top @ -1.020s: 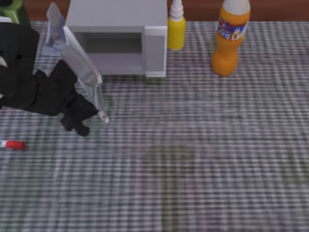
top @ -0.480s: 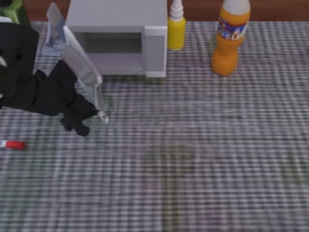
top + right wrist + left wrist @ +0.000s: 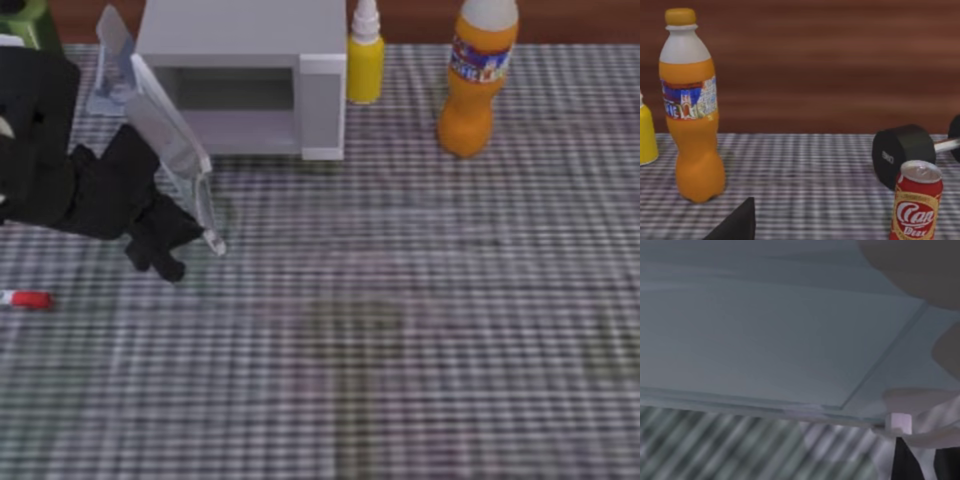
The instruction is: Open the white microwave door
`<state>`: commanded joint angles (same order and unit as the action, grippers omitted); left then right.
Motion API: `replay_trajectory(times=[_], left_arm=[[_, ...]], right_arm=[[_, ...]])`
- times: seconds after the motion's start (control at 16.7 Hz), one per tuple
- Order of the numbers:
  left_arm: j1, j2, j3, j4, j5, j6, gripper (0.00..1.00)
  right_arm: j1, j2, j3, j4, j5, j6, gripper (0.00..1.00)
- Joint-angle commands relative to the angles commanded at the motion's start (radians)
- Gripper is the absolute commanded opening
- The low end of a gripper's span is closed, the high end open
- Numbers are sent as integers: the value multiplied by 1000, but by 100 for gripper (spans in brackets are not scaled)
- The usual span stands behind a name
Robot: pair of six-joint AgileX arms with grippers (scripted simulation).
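Observation:
The white microwave (image 3: 240, 40) stands at the table's back, left of centre, with its cavity showing. The microwave door (image 3: 170, 140) is swung out toward the front right, its grey window facing left. My left gripper (image 3: 165, 255) is at the door's free front edge, by the small white handle (image 3: 213, 240). In the left wrist view the door (image 3: 765, 340) fills most of the picture, and my left gripper (image 3: 925, 460) is shut on the pale handle piece (image 3: 900, 422). My right arm is outside the top view; a dark part of the right gripper (image 3: 737, 225) shows over bare cloth.
A yellow bottle (image 3: 365, 55) and an orange soda bottle (image 3: 478, 80) stand right of the microwave. A clear stand (image 3: 112, 60) leans behind the door. A red marker (image 3: 27, 298) lies at the left edge. A red can (image 3: 916, 202) and a dumbbell (image 3: 905, 152) sit farther right.

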<state>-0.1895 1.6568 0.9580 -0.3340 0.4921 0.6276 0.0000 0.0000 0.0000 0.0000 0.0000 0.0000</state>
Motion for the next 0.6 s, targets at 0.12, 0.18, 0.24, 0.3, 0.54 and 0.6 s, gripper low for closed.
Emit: replay_trajectory(times=[0.12, 0.18, 0.24, 0.3, 0.54, 0.6], left_arm=[[-4, -1, -4, -3, 6, -1, 0], [1, 2, -3, -9, 9, 8, 0], [6, 4, 0, -16, 14, 21, 0], [10, 4, 4, -21, 20, 33, 0], [33, 8, 16, -47, 42, 82, 0], [34, 9, 16, -49, 43, 86, 0]], right_arm=[[0, 0, 0, 0, 0, 0, 100], [0, 0, 0, 0, 0, 0, 100], [0, 0, 0, 0, 0, 0, 100], [0, 0, 0, 0, 0, 0, 100], [0, 0, 0, 0, 0, 0, 100], [0, 0, 0, 0, 0, 0, 100]])
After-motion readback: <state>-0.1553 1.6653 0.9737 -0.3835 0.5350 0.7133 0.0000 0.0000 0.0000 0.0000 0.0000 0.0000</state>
